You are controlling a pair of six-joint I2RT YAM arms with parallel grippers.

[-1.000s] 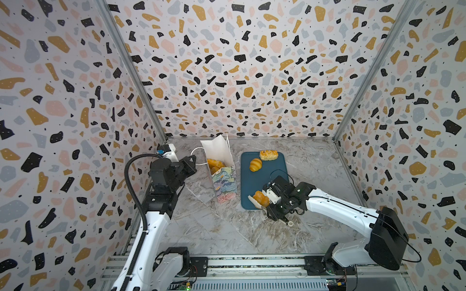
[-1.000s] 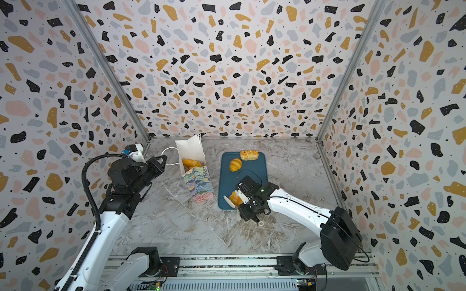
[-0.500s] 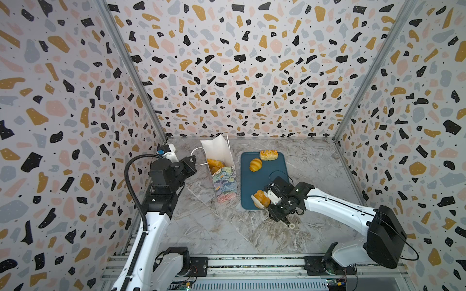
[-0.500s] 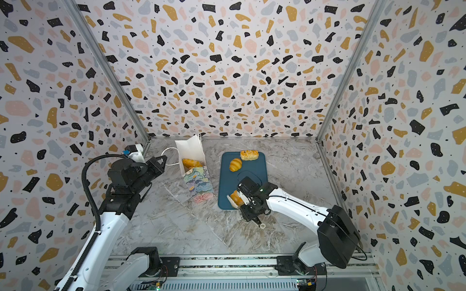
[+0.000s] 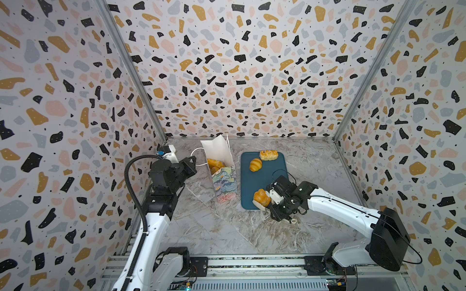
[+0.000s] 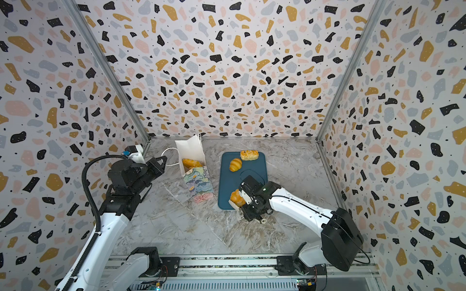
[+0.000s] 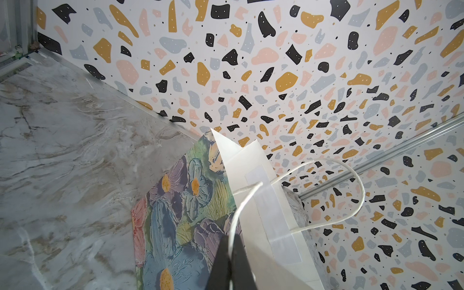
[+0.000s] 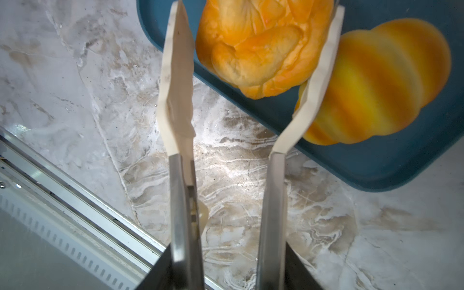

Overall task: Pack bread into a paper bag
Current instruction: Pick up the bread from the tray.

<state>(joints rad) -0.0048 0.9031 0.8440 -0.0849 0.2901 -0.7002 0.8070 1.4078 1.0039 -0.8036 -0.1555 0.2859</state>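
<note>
The paper bag (image 5: 222, 173) (image 6: 196, 173) stands open left of the tray, its flowered outside in the left wrist view (image 7: 180, 213). Golden bread (image 5: 214, 163) lies inside it. My left gripper (image 5: 193, 161) (image 7: 231, 253) is shut on the bag's white cord handle (image 7: 251, 193). My right gripper (image 5: 277, 201) (image 8: 227, 263) is shut on a pair of tongs (image 8: 175, 75). The tongs' white tips are open around a knotted bun (image 5: 261, 197) (image 8: 258, 47) over the tray's near left corner. A striped croissant (image 5: 255, 164) (image 8: 376, 82) and a crumb-topped piece (image 5: 268, 155) lie on the tray.
The dark-teal tray (image 5: 262, 179) (image 6: 252, 173) lies flat on the marble table between bag and right arm. Patterned walls close in three sides. A metal rail (image 5: 252, 262) runs along the front edge.
My right gripper has edged slightly right, with the tongs open around the bun. The left arm and the bag have not moved.
</note>
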